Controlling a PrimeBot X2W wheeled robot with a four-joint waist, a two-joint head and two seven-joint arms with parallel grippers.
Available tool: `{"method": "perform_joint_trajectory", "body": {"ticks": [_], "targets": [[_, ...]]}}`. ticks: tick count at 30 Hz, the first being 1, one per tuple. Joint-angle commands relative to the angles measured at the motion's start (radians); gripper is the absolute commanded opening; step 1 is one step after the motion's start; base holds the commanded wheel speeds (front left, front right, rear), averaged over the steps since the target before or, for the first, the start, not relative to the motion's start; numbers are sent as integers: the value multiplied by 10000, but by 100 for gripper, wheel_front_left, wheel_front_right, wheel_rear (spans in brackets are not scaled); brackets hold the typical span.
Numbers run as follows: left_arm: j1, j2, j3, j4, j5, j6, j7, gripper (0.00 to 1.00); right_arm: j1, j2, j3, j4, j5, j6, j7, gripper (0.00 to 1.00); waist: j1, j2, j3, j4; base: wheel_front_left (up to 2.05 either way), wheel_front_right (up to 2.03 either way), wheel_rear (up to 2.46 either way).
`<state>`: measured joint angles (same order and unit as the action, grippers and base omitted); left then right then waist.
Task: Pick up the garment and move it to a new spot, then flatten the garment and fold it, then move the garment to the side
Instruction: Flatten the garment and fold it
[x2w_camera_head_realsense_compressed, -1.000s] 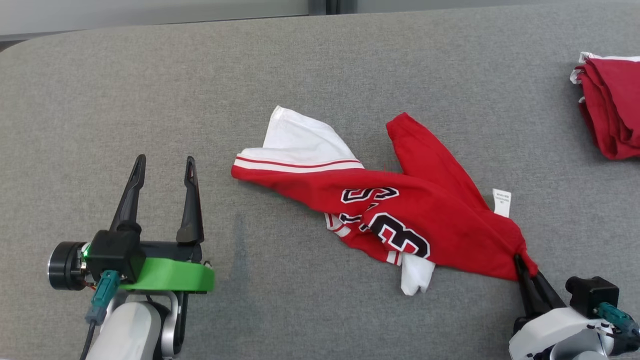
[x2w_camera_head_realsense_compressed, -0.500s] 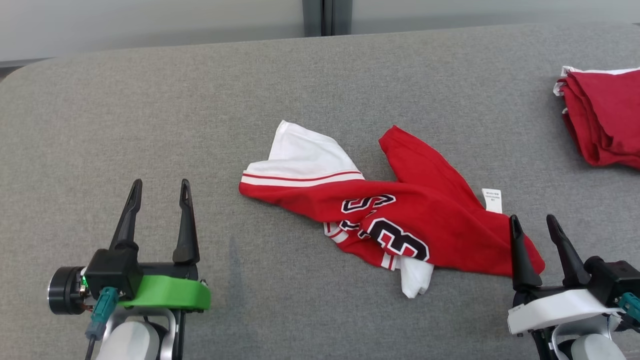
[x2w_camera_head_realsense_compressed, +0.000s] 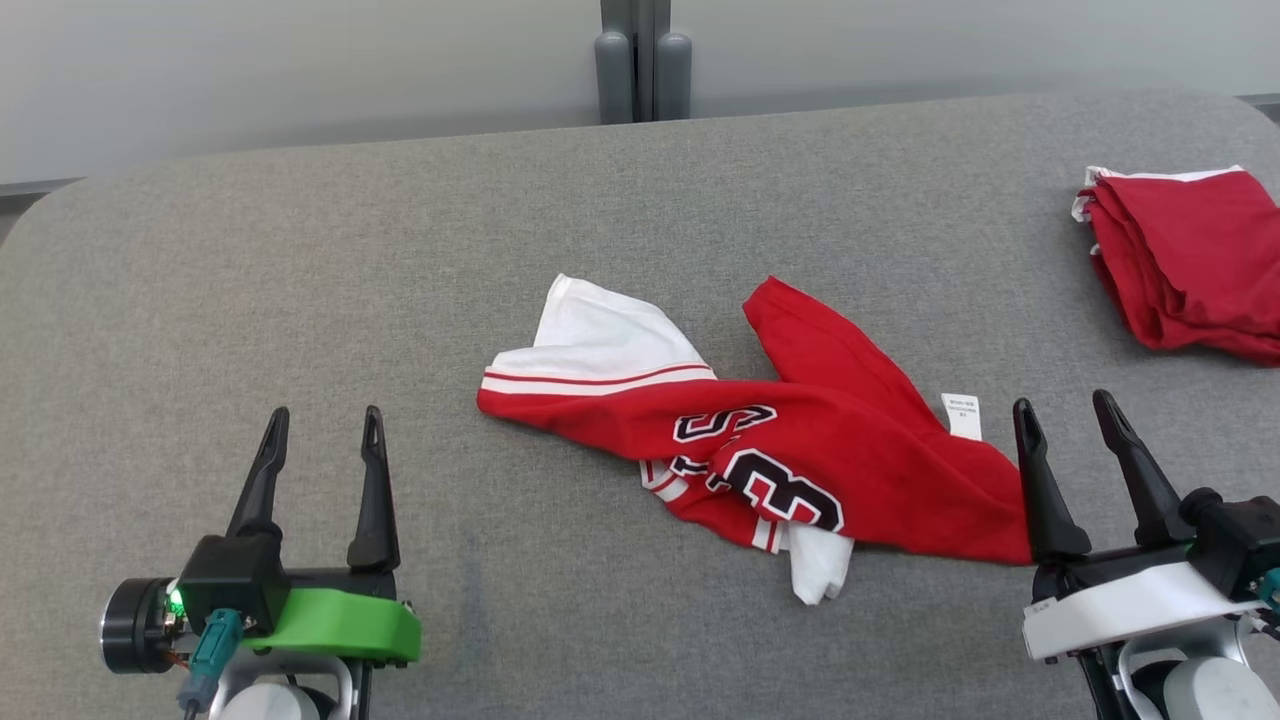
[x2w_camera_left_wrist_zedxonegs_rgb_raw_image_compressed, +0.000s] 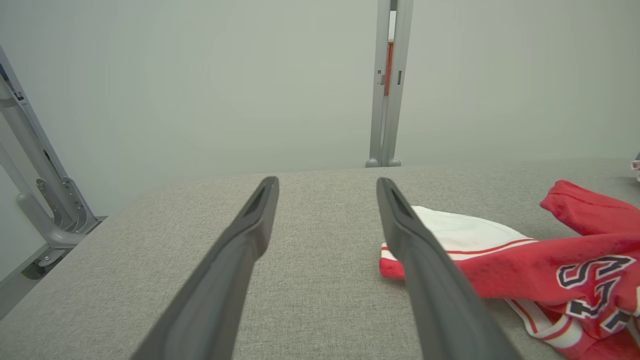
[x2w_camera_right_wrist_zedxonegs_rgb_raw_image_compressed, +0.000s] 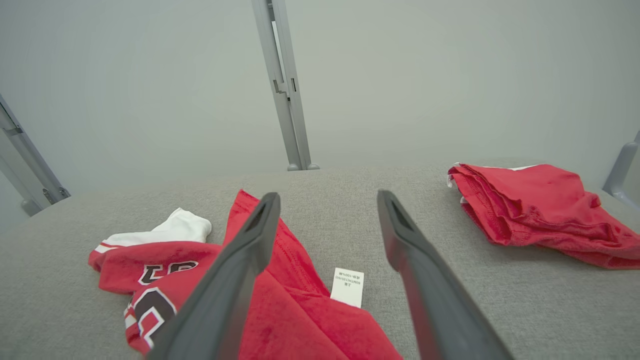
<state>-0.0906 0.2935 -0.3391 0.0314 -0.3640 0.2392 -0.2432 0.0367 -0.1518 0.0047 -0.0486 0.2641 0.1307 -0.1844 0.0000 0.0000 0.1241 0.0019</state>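
The garment (x2w_camera_head_realsense_compressed: 800, 450) is a crumpled red and white jersey with dark numerals, lying in a heap on the middle of the grey table; it also shows in the left wrist view (x2w_camera_left_wrist_zedxonegs_rgb_raw_image_compressed: 530, 270) and the right wrist view (x2w_camera_right_wrist_zedxonegs_rgb_raw_image_compressed: 280, 295). A white label (x2w_camera_head_realsense_compressed: 962, 415) sticks out at its right side. My right gripper (x2w_camera_head_realsense_compressed: 1063, 410) stands open just beyond the garment's right corner, nothing between its fingers. My left gripper (x2w_camera_head_realsense_compressed: 323, 418) is open at the lower left, well clear of the cloth.
A folded pile of red cloth (x2w_camera_head_realsense_compressed: 1180, 260) lies at the table's far right, also in the right wrist view (x2w_camera_right_wrist_zedxonegs_rgb_raw_image_compressed: 540, 210). A grey post (x2w_camera_head_realsense_compressed: 645, 60) stands behind the table's far edge. The grey table (x2w_camera_head_realsense_compressed: 300, 260) is bare on its left half.
My right gripper has let go of the garment's right corner and opened, then risen. The camera has tilted up, shifting the whole picture. The left arm holds its pose.
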Motion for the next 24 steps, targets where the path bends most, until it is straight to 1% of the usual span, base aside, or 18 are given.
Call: {"method": "perform_joint_trajectory", "body": {"ticks": [1, 15, 19, 24], "targets": [[151, 61, -6, -41, -17, 58, 21, 100, 108, -10, -28, -81, 54, 1, 47, 100, 0, 0, 3, 5, 0, 0, 0], [-74, 124, -93, -246, 10, 98, 4, 100, 81, -89, -44, -174, 138, 1, 259, 100, 0, 0, 246, 45, 0, 0, 0], [-305, 117, -120, -358, 61, 97, 3, 100, -138, -294, -318, 372, 340, 1, 405, 100, 0, 0, 541, 76, 0, 0, 0], [-655, 97, -179, -401, 122, -6, -24, 100, -575, -736, -385, 1603, 583, 1, 459, 100, 0, 0, 1120, 182, 0, 0, 0]]}}
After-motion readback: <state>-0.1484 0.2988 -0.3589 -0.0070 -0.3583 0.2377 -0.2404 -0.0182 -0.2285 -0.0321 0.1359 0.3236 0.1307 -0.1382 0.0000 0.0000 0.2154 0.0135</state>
